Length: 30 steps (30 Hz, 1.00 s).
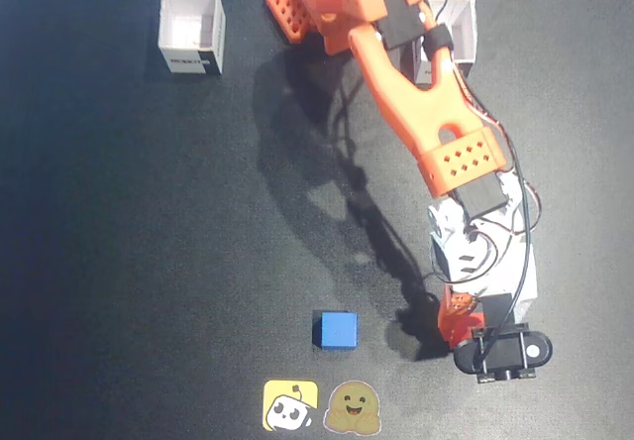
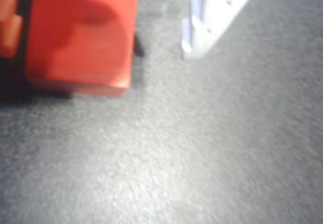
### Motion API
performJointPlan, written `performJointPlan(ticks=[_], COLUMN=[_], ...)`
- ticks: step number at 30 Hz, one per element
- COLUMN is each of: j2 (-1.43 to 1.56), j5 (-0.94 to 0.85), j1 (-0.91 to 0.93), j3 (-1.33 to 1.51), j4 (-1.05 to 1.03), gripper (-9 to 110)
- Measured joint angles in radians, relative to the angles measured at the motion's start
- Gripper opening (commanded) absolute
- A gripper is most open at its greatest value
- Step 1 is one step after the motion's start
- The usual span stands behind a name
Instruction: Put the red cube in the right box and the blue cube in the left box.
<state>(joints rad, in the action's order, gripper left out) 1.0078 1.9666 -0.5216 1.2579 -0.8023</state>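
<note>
The blue cube [image 1: 336,329] sits flat on the dark desk [image 1: 119,262] low in the fixed view. The red cube [image 2: 81,40] fills the wrist view's upper left, blurred, seemingly resting on the desk. One white open box [image 1: 191,32] stands upright top left; the other box [image 1: 458,26] top right, partly hidden.

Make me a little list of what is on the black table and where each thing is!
blue cube: fixed view, bottom middle, alone
red cube: wrist view, beside the orange finger
pincer: low at red cube, grip unclear
boxes: one top left, one behind the arm
stickers: two, bottom edge
table: black
</note>
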Motion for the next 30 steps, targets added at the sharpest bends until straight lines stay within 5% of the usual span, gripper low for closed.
performJointPlan(ticks=[30], j2=[-0.092], j5=[-0.009], j1=[0.031], j3=[-0.044], j4=[0.008], gripper=[15])
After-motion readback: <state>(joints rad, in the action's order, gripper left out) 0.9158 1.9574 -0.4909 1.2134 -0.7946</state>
